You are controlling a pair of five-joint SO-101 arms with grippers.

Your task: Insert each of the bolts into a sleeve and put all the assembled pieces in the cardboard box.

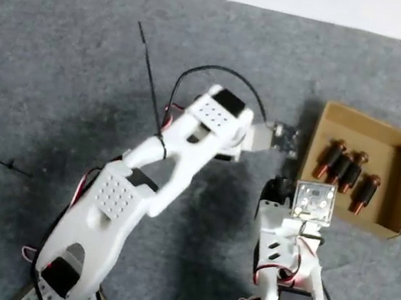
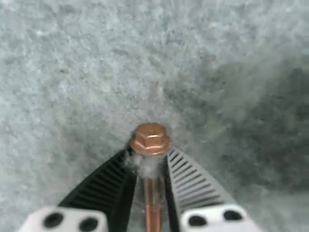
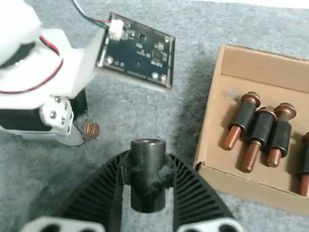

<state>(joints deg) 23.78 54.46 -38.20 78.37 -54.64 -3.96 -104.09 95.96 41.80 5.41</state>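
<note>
My left gripper (image 2: 148,162) is shut on a copper bolt (image 2: 150,140), its hex head sticking out past the fingertips over the grey carpet. The right gripper (image 3: 146,166) is shut on a black sleeve (image 3: 147,171), held upright with its bore showing. The bolt's head (image 3: 91,129) also peeks from under the left arm's gripper (image 3: 72,130), a short way beyond the sleeve. The cardboard box (image 1: 398,187) lies at the right and holds several bolts in sleeves (image 1: 348,172) side by side. In the high view the left arm (image 1: 216,126) stretches toward the box and the right arm (image 1: 307,208) stands beside it.
A thin black cable tie (image 1: 151,79) sticks out from the left arm, and another (image 1: 1,159) lies at the far left. The left wrist camera board (image 3: 137,50) hangs over the carpet beside the box's near wall (image 3: 212,121).
</note>
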